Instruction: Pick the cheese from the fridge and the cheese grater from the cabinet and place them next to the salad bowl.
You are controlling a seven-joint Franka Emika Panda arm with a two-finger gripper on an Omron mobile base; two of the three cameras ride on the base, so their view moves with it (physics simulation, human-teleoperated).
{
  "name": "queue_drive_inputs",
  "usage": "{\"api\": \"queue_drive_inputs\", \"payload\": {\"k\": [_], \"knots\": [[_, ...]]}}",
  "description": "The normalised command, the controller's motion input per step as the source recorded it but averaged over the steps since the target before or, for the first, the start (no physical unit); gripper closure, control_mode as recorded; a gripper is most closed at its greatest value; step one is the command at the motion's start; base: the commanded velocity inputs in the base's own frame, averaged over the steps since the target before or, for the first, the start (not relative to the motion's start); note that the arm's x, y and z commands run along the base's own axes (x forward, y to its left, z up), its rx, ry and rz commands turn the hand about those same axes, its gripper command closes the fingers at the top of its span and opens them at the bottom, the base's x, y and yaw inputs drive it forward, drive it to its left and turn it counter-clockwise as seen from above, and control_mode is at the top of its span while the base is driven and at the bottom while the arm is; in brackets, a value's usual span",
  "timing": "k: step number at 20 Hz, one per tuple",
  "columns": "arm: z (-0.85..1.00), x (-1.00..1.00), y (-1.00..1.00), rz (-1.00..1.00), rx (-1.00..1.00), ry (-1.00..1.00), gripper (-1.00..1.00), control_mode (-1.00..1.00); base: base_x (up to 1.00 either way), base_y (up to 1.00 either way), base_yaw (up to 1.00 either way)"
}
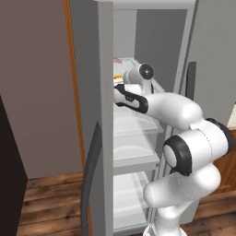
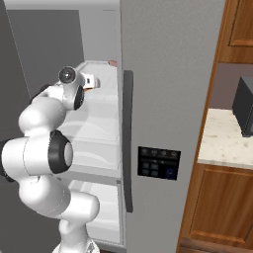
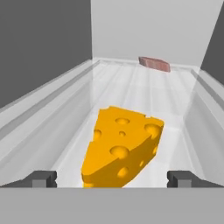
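With the cheese [image 3: 121,148] low and central between its released fingertips, the gripper [image 3: 112,178] needed only to advance squarely along the fridge [image 3: 144,94] shelf before clenching.

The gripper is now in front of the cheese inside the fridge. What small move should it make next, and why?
Probably ease forward a little more, then close. In the hand view the gripper is open, with one fingertip on each side of the cheese, which lies on the white fridge shelf. The wedge's near end sits between the tips, so a short advance should seat it deeper before the squeeze.
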Motion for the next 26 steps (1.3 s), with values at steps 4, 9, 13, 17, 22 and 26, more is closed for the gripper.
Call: {"api": "queue_drive_inputs", "payload": {"k": [4, 9, 13, 17, 22, 26], "knots": [[-0.09, 0.13, 0.0, 0.0, 0.0, 0.0, -1.0, -1.0, 0.0, 0.0, 0.0], [-0.13, 0.2, 0.0, 0.0, 0.0, 0.0, -1.0, -1.0, 0.0, 0.0, 0.0], [-0.2, 0.15, 0.01, 0.0, 0.0, 0.0, -1.0, -1.0, 0.0, 0.0, 0.0], [-0.25, 0.12, 0.06, 0.0, 0.0, 0.0, -1.0, -1.0, 0.0, 0.0, 0.0], [-0.28, 0.09, 0.09, 0.0, 0.0, 0.0, 1.0, -1.0, 0.0, 0.0, 0.0], [-0.25, 0.0, 0.0, 0.0, 0.0, 0.0, 1.0, -1.0, 0.0, 0.0, 0.0]]}}
